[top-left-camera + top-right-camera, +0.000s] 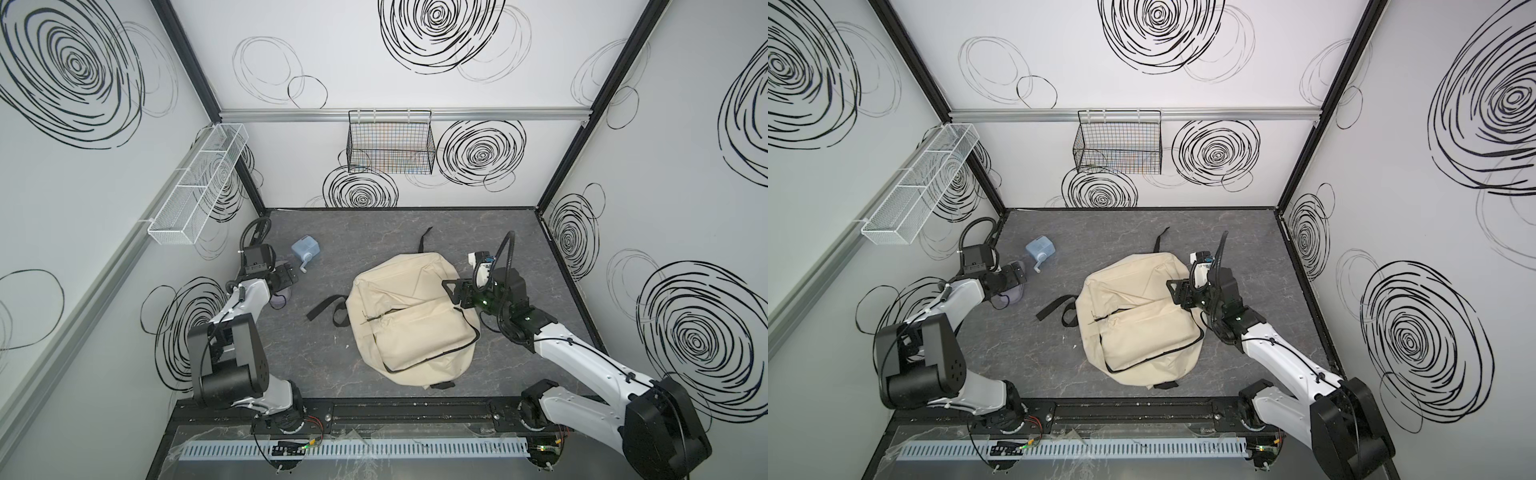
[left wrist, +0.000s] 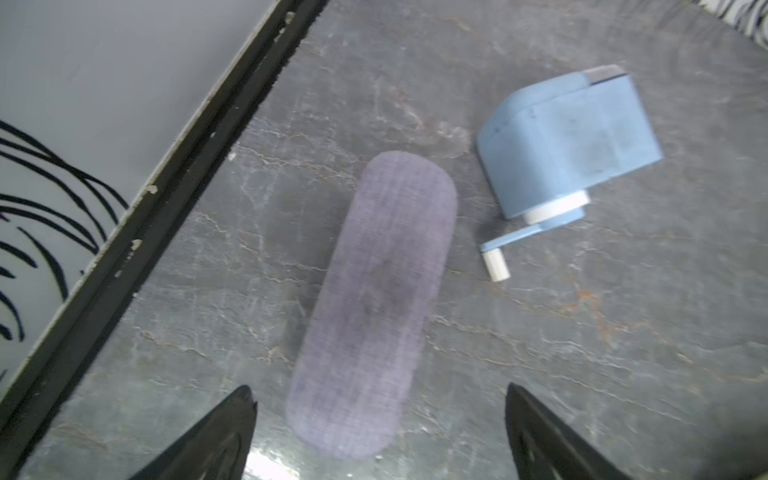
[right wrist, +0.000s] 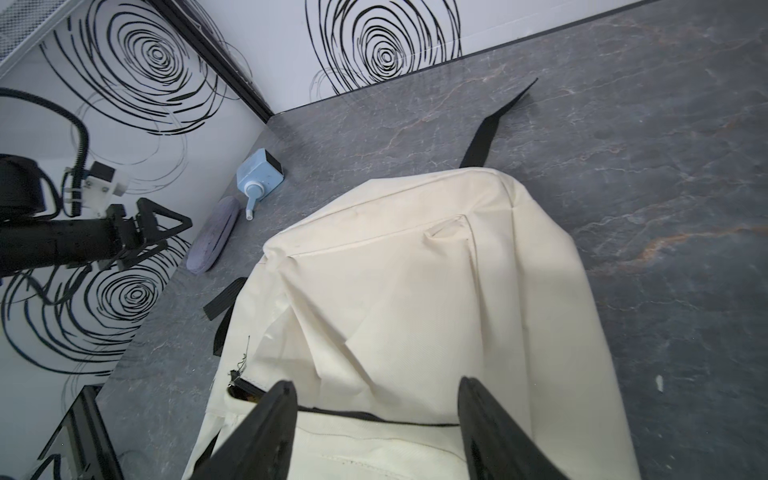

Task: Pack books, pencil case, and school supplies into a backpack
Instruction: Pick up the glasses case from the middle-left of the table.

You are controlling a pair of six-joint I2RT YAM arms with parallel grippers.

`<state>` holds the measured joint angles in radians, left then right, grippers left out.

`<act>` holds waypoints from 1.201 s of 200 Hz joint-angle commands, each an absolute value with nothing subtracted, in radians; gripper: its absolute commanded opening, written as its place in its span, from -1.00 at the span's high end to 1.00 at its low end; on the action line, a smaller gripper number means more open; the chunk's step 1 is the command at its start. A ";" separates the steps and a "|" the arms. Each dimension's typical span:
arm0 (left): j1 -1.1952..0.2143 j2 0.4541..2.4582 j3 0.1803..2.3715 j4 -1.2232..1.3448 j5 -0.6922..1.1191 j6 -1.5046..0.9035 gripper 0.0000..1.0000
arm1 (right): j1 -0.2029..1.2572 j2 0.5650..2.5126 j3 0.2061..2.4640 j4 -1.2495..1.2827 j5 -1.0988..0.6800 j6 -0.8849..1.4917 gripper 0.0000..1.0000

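The left jaws are standing wide open and the right ones part open, both gripping nothing. The right gripper [image 3: 377, 382] is hovering over the backpack [image 1: 411, 316], which is lying flat at mid-table [image 1: 374, 232] with its black straps trailing. The left gripper [image 2: 378, 388] is hanging above the near end of the pencil case [image 2: 374, 299], which is lying free beside the left wall. Just beyond, not touching it, the sharpener [image 2: 569, 137] is resting with its crank pointing toward the case.

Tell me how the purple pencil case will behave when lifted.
The pencil case looks woven and soft: it probably squashes slightly and grips without slipping. Long and slim, it may droop if held at one end.
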<state>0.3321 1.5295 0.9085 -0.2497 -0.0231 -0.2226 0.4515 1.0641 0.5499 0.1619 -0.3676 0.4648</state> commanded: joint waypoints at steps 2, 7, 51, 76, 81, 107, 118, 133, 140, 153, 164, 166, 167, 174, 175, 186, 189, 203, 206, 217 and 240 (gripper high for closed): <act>0.366 1.585 0.979 -0.282 -0.014 -0.150 -0.92 | 0.492 1.039 0.581 0.162 -0.378 0.487 -0.31; 0.368 1.595 0.983 -0.283 -0.009 -0.148 -0.92 | 0.498 1.037 0.581 0.168 -0.378 0.491 -0.31; 0.320 1.672 0.997 -0.298 -0.038 -0.107 -0.92 | 0.520 1.028 0.583 0.183 -0.390 0.498 -0.32; 0.313 1.692 1.002 -0.290 -0.034 -0.105 -0.92 | 0.520 1.024 0.581 0.181 -0.386 0.479 -0.32; 0.312 1.704 1.008 -0.292 -0.039 -0.100 -0.92 | 0.521 1.024 0.581 0.180 -0.385 0.479 -0.32; 0.310 1.773 1.046 -0.331 -0.055 -0.090 -0.92 | 0.521 1.017 0.573 0.182 -0.389 0.480 -0.32; 0.302 1.785 1.045 -0.326 -0.055 -0.089 -0.97 | 0.519 1.014 0.564 0.191 -0.389 0.482 -0.32; 0.290 1.793 1.037 -0.318 -0.072 -0.078 -0.96 | 0.521 1.013 0.556 0.203 -0.387 0.485 -0.32; 0.285 1.800 1.036 -0.317 -0.079 -0.073 -0.86 | 0.520 1.012 0.554 0.207 -0.389 0.485 -0.32; 0.279 1.811 1.039 -0.326 -0.075 -0.064 -0.67 | 0.520 1.013 0.554 0.208 -0.390 0.485 -0.32; 0.276 1.815 1.039 -0.324 -0.061 -0.062 -0.55 | 0.520 1.013 0.555 0.207 -0.389 0.483 -0.32; 0.276 1.814 1.039 -0.324 -0.060 -0.062 -0.53 | 0.520 1.013 0.555 0.207 -0.389 0.482 -0.31; 0.276 1.814 1.040 -0.325 -0.060 -0.062 -0.52 | 0.520 1.012 0.555 0.207 -0.390 0.482 -0.32; 0.276 1.814 1.040 -0.325 -0.054 -0.061 -0.42 | 0.520 1.012 0.558 0.204 -0.389 0.482 -0.31; 0.276 1.813 1.040 -0.325 -0.054 -0.060 -0.41 | 0.520 1.011 0.558 0.204 -0.389 0.482 -0.31; 0.275 1.808 1.041 -0.325 -0.055 -0.057 -0.29 | 0.521 1.009 0.562 0.200 -0.389 0.480 -0.31; 0.275 1.806 1.039 -0.325 -0.058 -0.058 -0.28 | 0.521 1.007 0.564 0.197 -0.387 0.480 -0.31; 0.274 1.796 1.039 -0.325 -0.062 -0.058 -0.23 | 0.520 0.998 0.569 0.193 -0.383 0.480 -0.31; 0.274 1.793 1.039 -0.326 -0.061 -0.058 -0.20 | 0.520 0.995 0.569 0.193 -0.381 0.480 -0.31; 0.274 1.778 1.038 -0.328 -0.063 -0.061 -0.20 | 0.520 0.986 0.571 0.193 -0.379 0.481 -0.31; 0.263 1.715 1.032 -0.330 -0.064 -0.078 -0.19 | 0.520 0.970 0.580 0.196 -0.370 0.490 -0.31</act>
